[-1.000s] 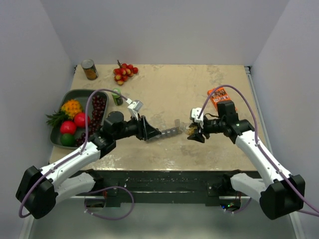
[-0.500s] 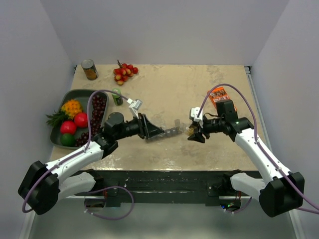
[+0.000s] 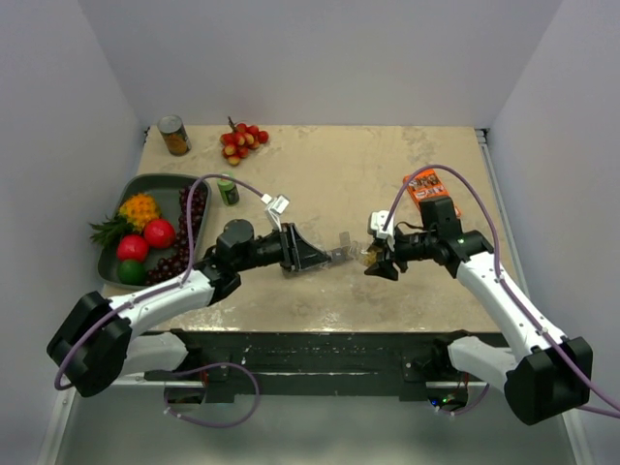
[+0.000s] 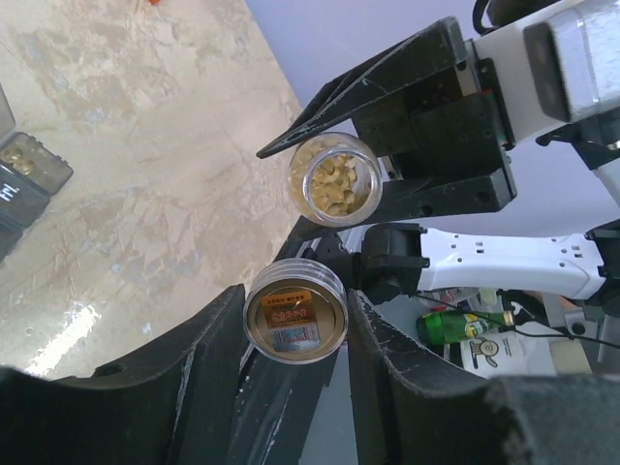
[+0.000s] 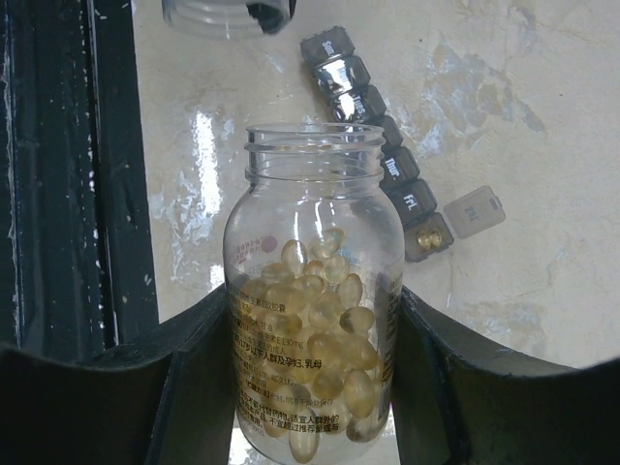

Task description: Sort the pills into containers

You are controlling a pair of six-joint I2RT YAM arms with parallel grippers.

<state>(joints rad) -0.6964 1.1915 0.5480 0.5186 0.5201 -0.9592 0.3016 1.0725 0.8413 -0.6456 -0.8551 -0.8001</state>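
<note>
Pale grey walls (image 3: 320,58), beige marbled tabletop (image 3: 334,170)

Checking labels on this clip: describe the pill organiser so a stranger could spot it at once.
On the tan table, look near the front edge, between the left gripper and the right gripper. The organiser is the dark-grey strip of small square lidded boxes in a row, one end lid flipped open. Unlike the clear bottle nearby, it is opaque, segmented and day-labelled.
</note>
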